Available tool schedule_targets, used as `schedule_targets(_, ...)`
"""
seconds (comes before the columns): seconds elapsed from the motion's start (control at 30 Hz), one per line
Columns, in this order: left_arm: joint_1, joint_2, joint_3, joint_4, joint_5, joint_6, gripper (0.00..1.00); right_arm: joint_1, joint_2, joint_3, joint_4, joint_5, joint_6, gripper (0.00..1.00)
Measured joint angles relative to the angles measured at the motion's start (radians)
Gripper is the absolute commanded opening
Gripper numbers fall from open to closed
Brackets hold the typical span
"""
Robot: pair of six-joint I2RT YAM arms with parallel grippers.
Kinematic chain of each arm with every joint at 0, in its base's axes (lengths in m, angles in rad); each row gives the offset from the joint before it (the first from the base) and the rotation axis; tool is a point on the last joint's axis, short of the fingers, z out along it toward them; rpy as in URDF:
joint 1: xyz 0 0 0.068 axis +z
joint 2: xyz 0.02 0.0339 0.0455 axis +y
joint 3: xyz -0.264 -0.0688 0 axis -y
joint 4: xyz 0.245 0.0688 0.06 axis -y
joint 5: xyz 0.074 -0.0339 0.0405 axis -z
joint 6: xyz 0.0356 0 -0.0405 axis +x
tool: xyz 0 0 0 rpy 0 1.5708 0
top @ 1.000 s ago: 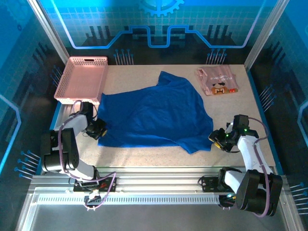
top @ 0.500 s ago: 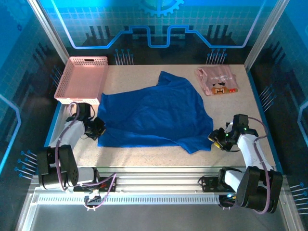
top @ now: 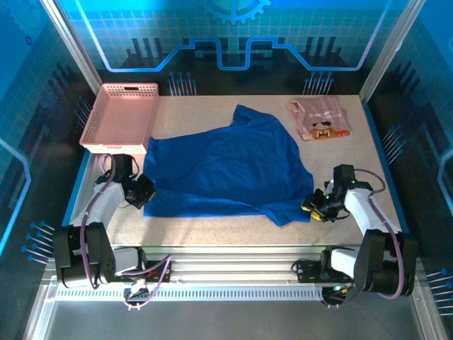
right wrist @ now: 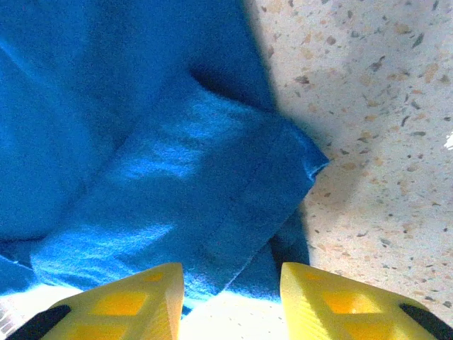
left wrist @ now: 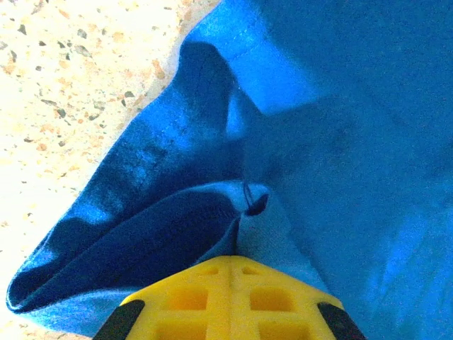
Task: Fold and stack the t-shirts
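Note:
The royal-blue t-shirt (top: 230, 170) lies spread across the middle of the table, its print hidden. The pale pink t-shirt (top: 319, 120) sits folded at the back right, its brown-orange print facing up. My left gripper (top: 145, 190) is at the blue shirt's left edge, its yellow jaws shut on a pinch of the blue cloth (left wrist: 233, 205). My right gripper (top: 310, 205) is at the shirt's right corner, open, with the yellow fingers (right wrist: 127, 297) straddling a folded blue sleeve end (right wrist: 212, 212) that lies on the table.
A pink plastic lattice basket (top: 122, 117) stands at the back left, close to the left arm. Bare speckled tabletop (top: 212, 230) runs along the front edge and to the right of the blue shirt. Frame posts and blue walls enclose the table.
The left arm rose slightly, its gripper still holding the shirt's left edge. The right gripper moved a little left toward the blue shirt's right corner.

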Motion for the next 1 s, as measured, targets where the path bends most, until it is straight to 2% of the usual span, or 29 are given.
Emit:
schedule_targets(0.23,0.0,-0.02,-0.011,0.001,0.0,0.0,0.01,0.0,0.02,0.042,-0.006,0.079,0.0,0.45)
schedule_targets(0.43,0.0,-0.026,-0.017,0.001,0.0,0.0,0.01,0.0,0.078,0.045,0.025,0.09,0.012,0.46)
schedule_targets(0.77,0.0,-0.034,-0.034,0.0,0.011,0.0,0.01,0.0,0.166,0.045,0.107,0.091,0.036,0.41)
schedule_targets(0.87,0.0,-0.038,-0.034,0.001,0.013,0.0,0.01,0.0,0.188,0.045,0.113,0.098,0.043,0.34)
schedule_targets(1.0,0.0,-0.042,-0.034,0.001,0.019,0.0,0.01,0.0,0.196,0.047,0.119,0.109,0.06,0.08)
